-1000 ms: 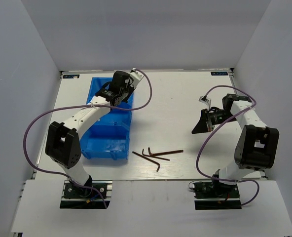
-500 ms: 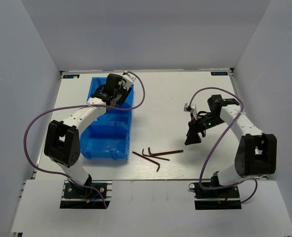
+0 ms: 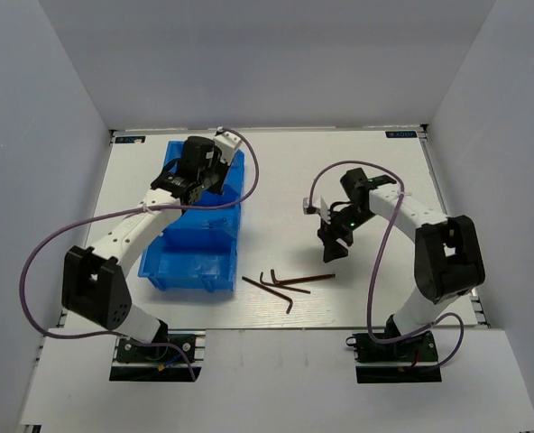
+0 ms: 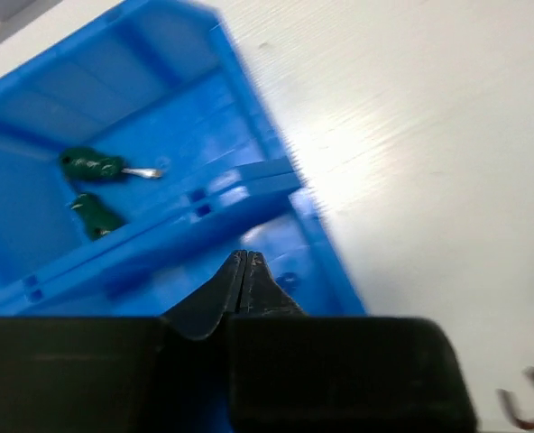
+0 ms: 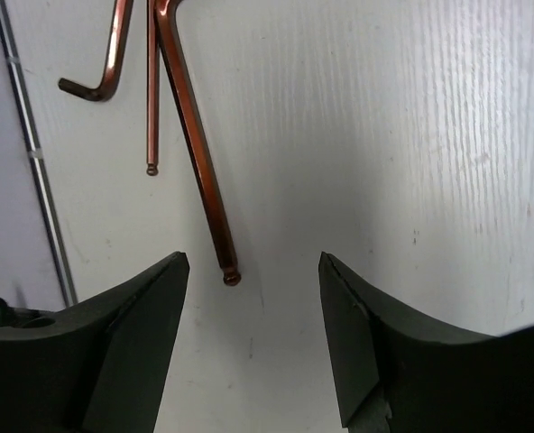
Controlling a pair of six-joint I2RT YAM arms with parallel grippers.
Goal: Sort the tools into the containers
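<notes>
The blue bin (image 3: 190, 271) stands at the left of the table. In the left wrist view two green-handled screwdrivers (image 4: 91, 165) (image 4: 96, 216) lie in one compartment of the bin (image 4: 249, 108). My left gripper (image 3: 188, 185) (image 4: 245, 257) hovers over the bin, shut on nothing. Several dark hex keys (image 3: 285, 281) lie on the table right of the bin. My right gripper (image 3: 331, 248) (image 5: 253, 266) hangs open just above the ball end of the longest hex key (image 5: 195, 153), which sits close to the left finger. Two more hex keys (image 5: 114, 54) (image 5: 151, 90) lie beside it.
White walls close in the table on three sides. The near table edge (image 5: 32, 153) runs just beyond the hex keys in the right wrist view. One hex key's bend (image 4: 524, 410) shows at the left wrist view's bottom right.
My right arm swung left and down to the hex keys and its jaws opened. My left gripper closed and shifted slightly left over the bin.
</notes>
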